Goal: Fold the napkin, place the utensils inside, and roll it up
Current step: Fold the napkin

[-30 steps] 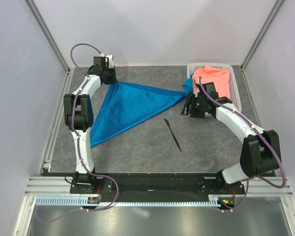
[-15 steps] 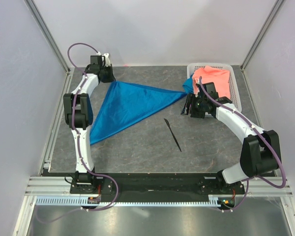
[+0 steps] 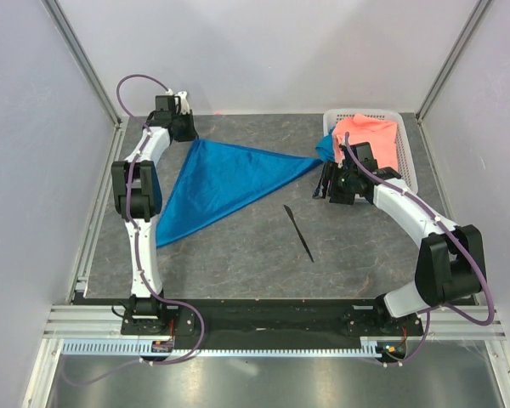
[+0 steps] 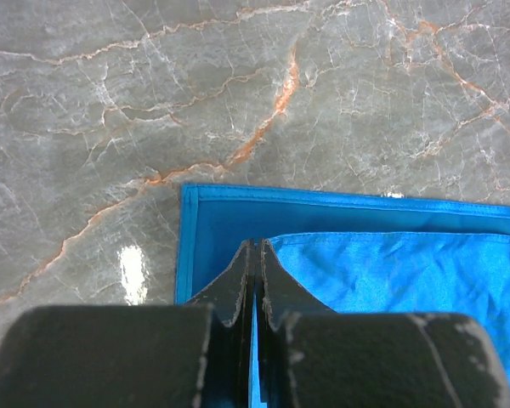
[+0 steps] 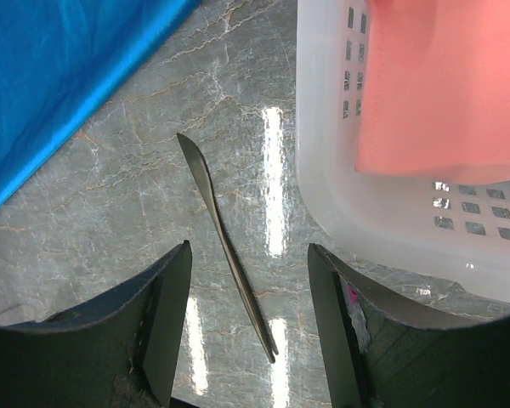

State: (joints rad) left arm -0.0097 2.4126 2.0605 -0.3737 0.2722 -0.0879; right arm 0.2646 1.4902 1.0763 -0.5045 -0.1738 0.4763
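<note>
The blue napkin (image 3: 217,183) lies as a folded triangle at the table's left middle, one tip reaching right toward the basket. My left gripper (image 3: 187,133) is at its far-left corner, shut on the cloth's upper layer (image 4: 391,280); blue fabric shows between its closed fingertips (image 4: 242,263). The black knife-like utensil (image 3: 298,232) lies bare on the table right of the napkin. My right gripper (image 3: 330,183) hovers open above the table beside the basket. In the right wrist view the utensil (image 5: 225,246) lies below, between the spread fingers, and the napkin's edge (image 5: 59,76) is at the upper left.
A white perforated basket (image 3: 408,166) at the back right holds a salmon-pink cloth (image 3: 370,136), with a blue scrap (image 3: 325,149) peeking out at its left side. The basket wall (image 5: 340,195) stands close to my right gripper. Enclosure walls ring the table.
My left gripper has drawn the napkin's corner slightly further back and left, tightening the triangle. The right arm and the utensil have not moved.
</note>
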